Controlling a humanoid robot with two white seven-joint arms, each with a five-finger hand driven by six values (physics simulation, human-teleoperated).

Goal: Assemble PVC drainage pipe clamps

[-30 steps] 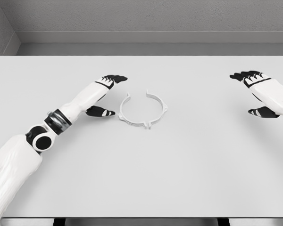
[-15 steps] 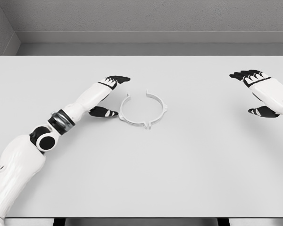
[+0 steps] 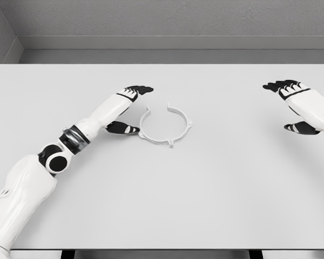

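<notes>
Head view: clamp (image 3: 166,125) lying flat on table (image 3: 216,189). Left hand (image 3: 128,109) hovering just beside it, fingers spread, grasping nothing. Right hand (image 3: 291,105) resting well apart, likewise released.

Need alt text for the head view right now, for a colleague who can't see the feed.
A white pipe clamp ring lies flat on a white table, its gap facing away from the robot. The left hand, fingers open, sits just left of the ring; the right hand, also open, is far to the right.
</notes>
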